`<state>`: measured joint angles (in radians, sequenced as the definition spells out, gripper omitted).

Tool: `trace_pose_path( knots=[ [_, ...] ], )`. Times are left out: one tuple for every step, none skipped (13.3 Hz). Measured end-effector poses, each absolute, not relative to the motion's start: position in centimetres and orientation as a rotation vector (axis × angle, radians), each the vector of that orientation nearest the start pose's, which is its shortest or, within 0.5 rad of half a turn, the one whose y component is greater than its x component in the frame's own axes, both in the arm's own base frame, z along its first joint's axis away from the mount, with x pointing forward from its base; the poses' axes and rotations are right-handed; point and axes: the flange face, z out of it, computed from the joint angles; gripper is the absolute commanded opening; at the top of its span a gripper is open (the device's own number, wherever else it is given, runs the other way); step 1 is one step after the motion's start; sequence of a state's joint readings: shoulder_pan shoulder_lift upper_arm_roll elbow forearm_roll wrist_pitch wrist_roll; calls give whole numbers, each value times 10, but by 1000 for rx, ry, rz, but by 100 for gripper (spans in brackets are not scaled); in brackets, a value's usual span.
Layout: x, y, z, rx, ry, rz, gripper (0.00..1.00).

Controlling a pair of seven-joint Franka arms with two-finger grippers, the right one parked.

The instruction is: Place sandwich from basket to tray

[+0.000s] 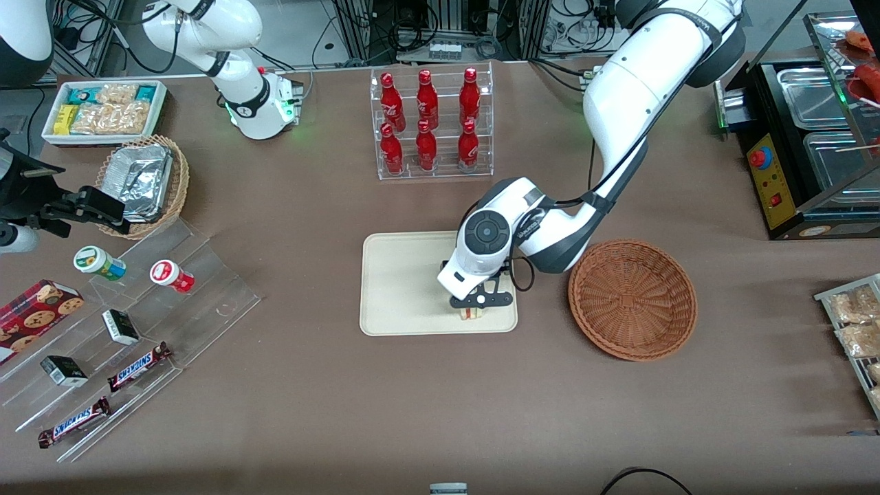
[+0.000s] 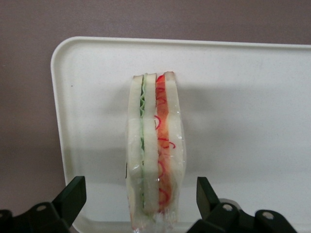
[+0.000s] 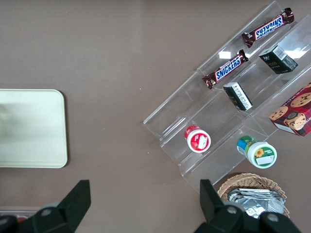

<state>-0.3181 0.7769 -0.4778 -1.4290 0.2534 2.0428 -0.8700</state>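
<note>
While the left arm reaches down over the cream tray [image 1: 402, 282], its hand [image 1: 474, 311] hangs low above the tray's corner nearest the front camera and the brown basket [image 1: 632, 299]. The wrist view shows the hand [image 2: 141, 196] released: the two black fingers [image 2: 73, 196] stand wide apart, one on each side of the sandwich [image 2: 155, 150], with clear gaps between them and the bread, so neither touches it.

Sandwich: on the tray, standing on its narrow edge with the layers running upright. White bread slices, a green filling line and a red-orange filling band show along the cut edge; a clear wrap glints over it. In the front view only a small part of the sandwich [image 1: 471, 314] shows under the hand, close to the tray's rim nearest the camera.

Basket: round, reddish-brown wicker, sits on the counter [image 1: 309, 412] just beside the tray, toward the working arm's end. Nothing shows inside it. Tray and basket do not touch.

Other items on the counter:
- Clear rack of red bottles [image 1: 430, 124], farther from the front camera than the tray.
- Clear stepped stand [image 1: 137, 330] toward the parked arm's end, carrying two chocolate bars [image 1: 137, 366], small dark boxes and two lidded cups [image 1: 100, 262].
- Tan wicker basket with foil trays [image 1: 141, 180], and a white bin of snack packets [image 1: 103, 110] farther from the camera than it.
</note>
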Motion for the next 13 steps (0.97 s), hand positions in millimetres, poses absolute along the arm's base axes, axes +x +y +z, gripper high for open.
trace_pose_path(
  knots=[
    [554,-451,267,-3146,-103,213,100],
    [557,-451,276,-3145,-116,206,100],
    [562,-449,286,-3144,-129,199,100],
    [567,-448,296,-3142,-145,195,100],
    [571,-446,307,-3140,-161,192,100],
    [574,-444,319,-3131,-172,194,100],
    [576,-441,329,-3121,-183,197,100],
    [579,-437,338,-3115,-200,196,100],
    [584,-433,346,-3113,-218,191,100],
    [589,-427,355,-3116,-236,179,100],
    [595,-420,365,-3120,-258,162,100],
    [601,-411,375,-3125,-282,143,100],
    [608,-401,385,-3129,-309,123,100]
  ],
)
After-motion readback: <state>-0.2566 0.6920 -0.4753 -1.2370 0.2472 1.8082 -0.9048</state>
